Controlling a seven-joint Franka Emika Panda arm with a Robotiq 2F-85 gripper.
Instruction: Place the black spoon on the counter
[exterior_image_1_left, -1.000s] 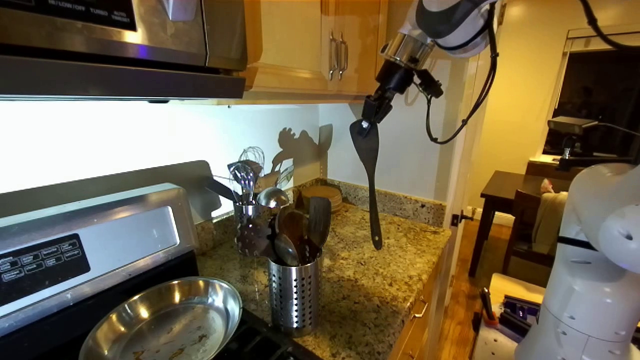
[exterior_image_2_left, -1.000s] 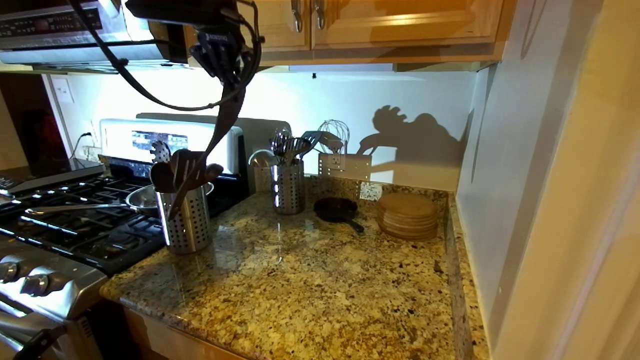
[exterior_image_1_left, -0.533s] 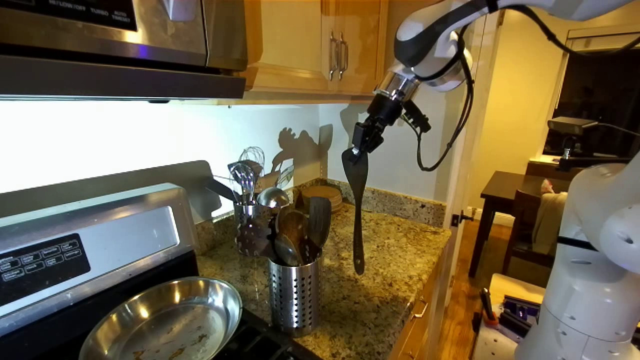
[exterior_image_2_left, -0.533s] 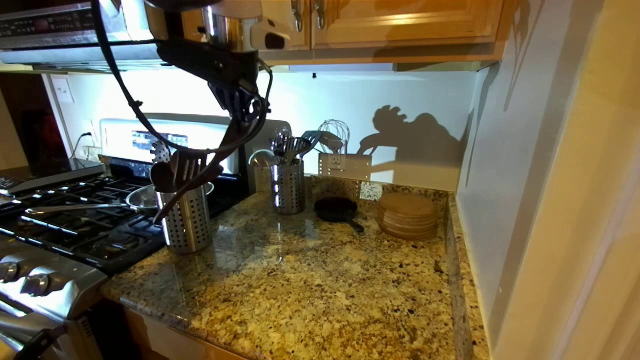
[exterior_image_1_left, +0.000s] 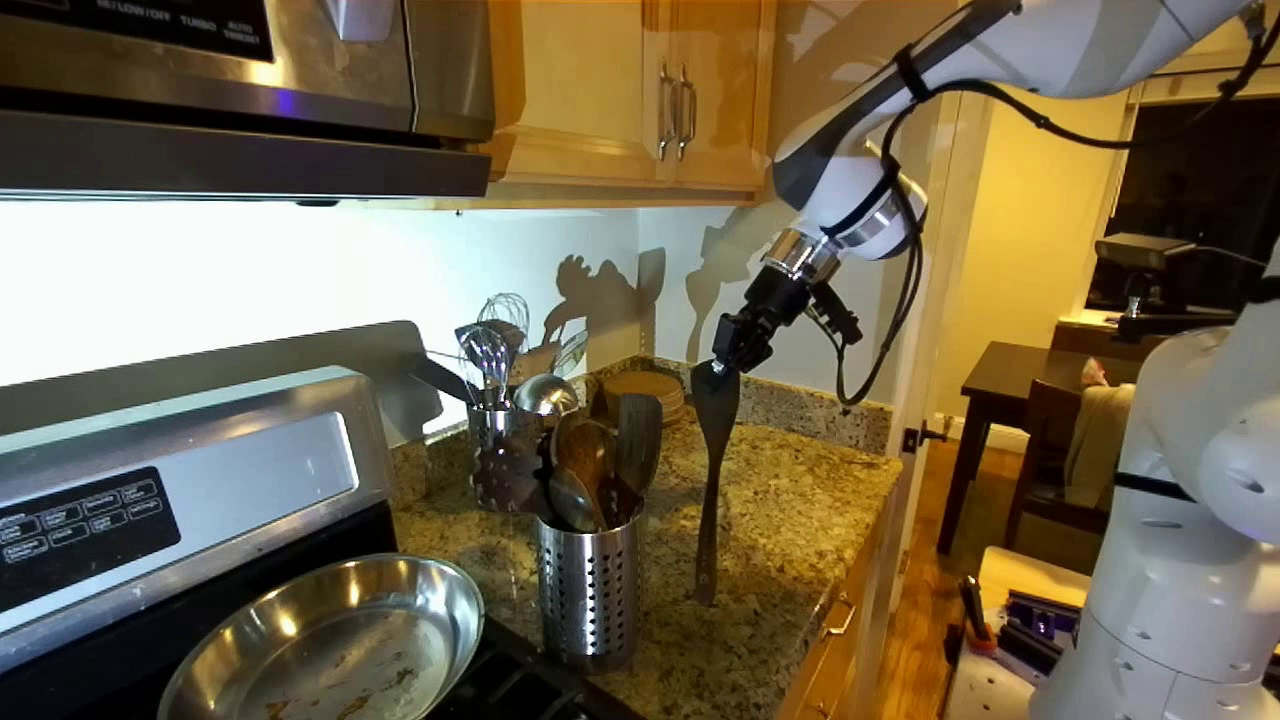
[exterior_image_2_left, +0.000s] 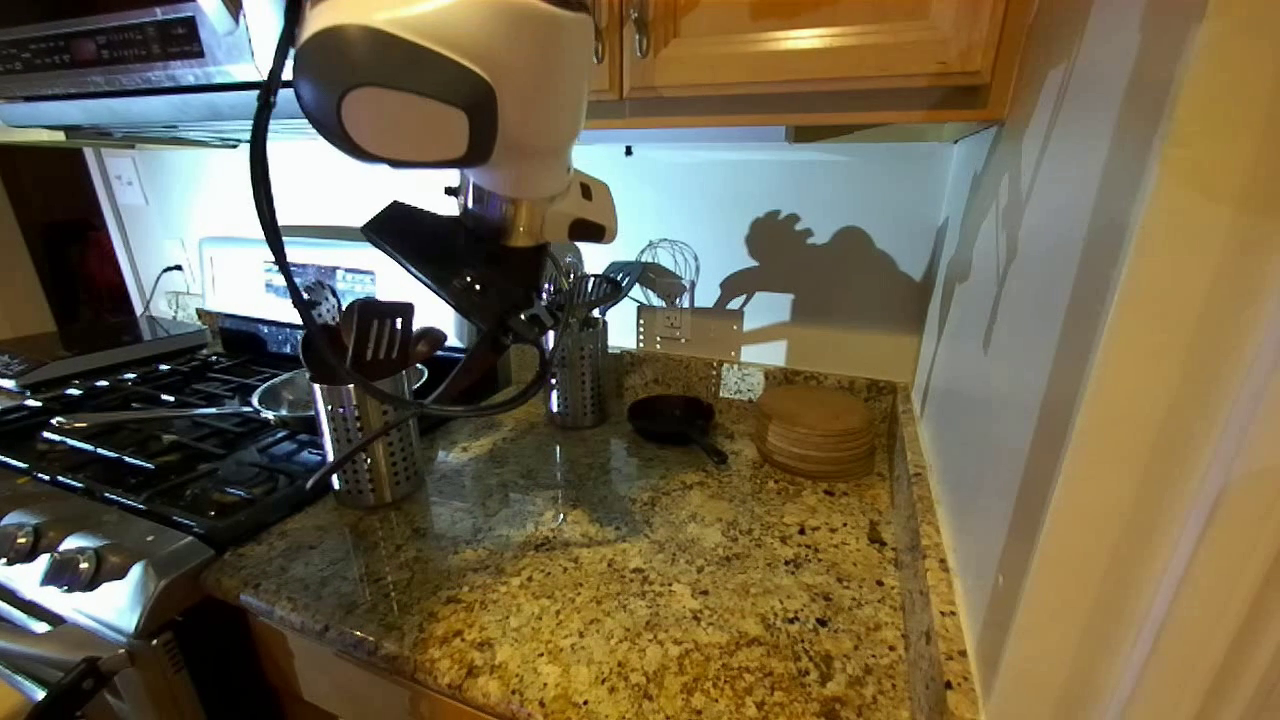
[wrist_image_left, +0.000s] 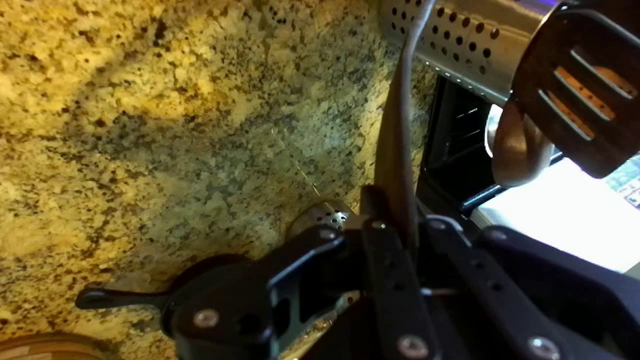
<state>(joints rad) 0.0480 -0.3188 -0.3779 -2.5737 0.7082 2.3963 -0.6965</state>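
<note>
The black spoon (exterior_image_1_left: 716, 430) is a long dark utensil with a flat oval head and thin straight handle. My gripper (exterior_image_1_left: 722, 362) is shut on its head, and the handle hangs down at a slant. The spoon also shows in an exterior view (exterior_image_2_left: 470, 375), partly behind the cable, with its handle crossing in front of the steel holder. In the wrist view the spoon (wrist_image_left: 395, 145) runs up from between the fingers (wrist_image_left: 405, 220). The speckled granite counter (exterior_image_2_left: 680, 580) lies below. I cannot tell how far the handle end is above it.
A perforated steel holder (exterior_image_1_left: 590, 590) with a broad black spatula (exterior_image_1_left: 638, 440) and other utensils stands beside the handle. Another steel holder (exterior_image_2_left: 577, 375), a small black skillet (exterior_image_2_left: 670, 418) and stacked round boards (exterior_image_2_left: 815, 430) stand farther back. A silver pan (exterior_image_1_left: 330, 640) is on the stove.
My gripper has come down with the black spoon held in it, and the handle end is now lower over the counter near the front steel holder. The other utensils have not moved.
</note>
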